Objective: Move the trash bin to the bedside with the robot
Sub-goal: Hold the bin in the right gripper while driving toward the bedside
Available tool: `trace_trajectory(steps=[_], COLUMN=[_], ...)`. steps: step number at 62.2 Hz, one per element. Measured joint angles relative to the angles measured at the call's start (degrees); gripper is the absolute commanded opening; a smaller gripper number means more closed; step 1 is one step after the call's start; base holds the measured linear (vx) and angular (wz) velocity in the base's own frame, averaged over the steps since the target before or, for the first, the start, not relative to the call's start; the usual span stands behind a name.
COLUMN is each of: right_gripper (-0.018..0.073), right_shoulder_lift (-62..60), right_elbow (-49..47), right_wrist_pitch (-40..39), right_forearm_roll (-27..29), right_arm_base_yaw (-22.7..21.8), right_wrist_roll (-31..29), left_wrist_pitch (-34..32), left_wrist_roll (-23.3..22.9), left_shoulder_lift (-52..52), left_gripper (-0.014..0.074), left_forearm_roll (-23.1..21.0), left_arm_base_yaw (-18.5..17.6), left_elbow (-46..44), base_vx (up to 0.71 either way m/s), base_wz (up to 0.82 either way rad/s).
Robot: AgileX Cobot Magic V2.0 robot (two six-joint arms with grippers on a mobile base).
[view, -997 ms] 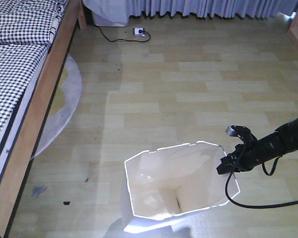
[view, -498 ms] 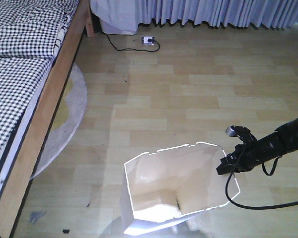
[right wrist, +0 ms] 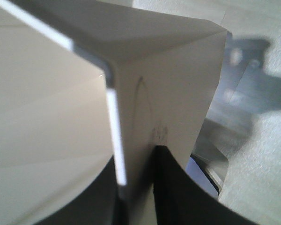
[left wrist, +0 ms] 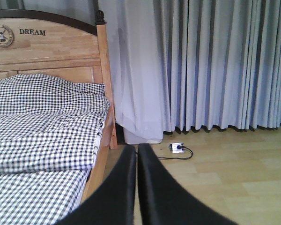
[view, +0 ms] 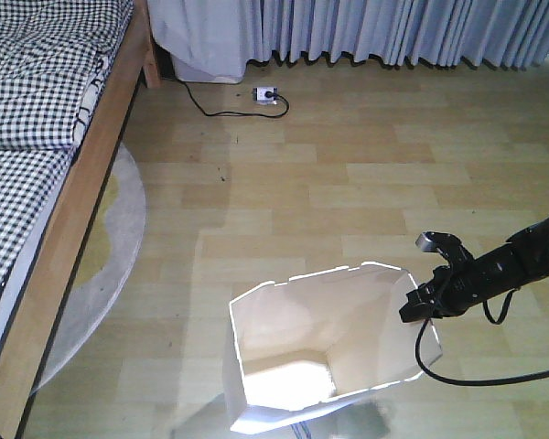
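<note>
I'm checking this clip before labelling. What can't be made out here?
Front view: bottom edge cuts off the trash bin's base; left edge cuts the bed.
Right wrist view: the blurred trash bin blocks most of the floor.
Left wrist view: shut fingers hide the floor ahead.

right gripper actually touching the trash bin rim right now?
Touching. Right wrist view: the black fingers of the right gripper sit either side of the trash bin wall, flush against it, no gap. Front view agrees, gripper at the rim's right edge.

The bin [view: 302,315] is white, cream inside. The bedding [view: 37,82] is black-and-white checked, its frame [view: 73,210] light brown wood. Curtains [view: 393,27] are grey-blue, the plank floor [view: 348,183] yellowish tan, the arm [view: 531,256] black.
</note>
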Motion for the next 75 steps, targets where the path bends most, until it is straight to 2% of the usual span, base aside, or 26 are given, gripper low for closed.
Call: trace_trajectory(steps=[75], right_gripper=[-0.0004], right_shoulder_lift=[0.0], right_elbow=[0.0], right_wrist_pitch=[0.0], right_forearm_roll=[0.06], right_arm_base_yaw=[0.0], right_wrist_roll=[0.0], left_wrist_pitch=[0.0], left_wrist_roll=[0.0], left_shoulder_lift=[0.0], left_gripper=[-0.0006], left_forearm_roll=[0.0], left_arm_base_yaw=[0.0], left_elbow=[0.0], base_vx=[0.31], base_wz=[0.02])
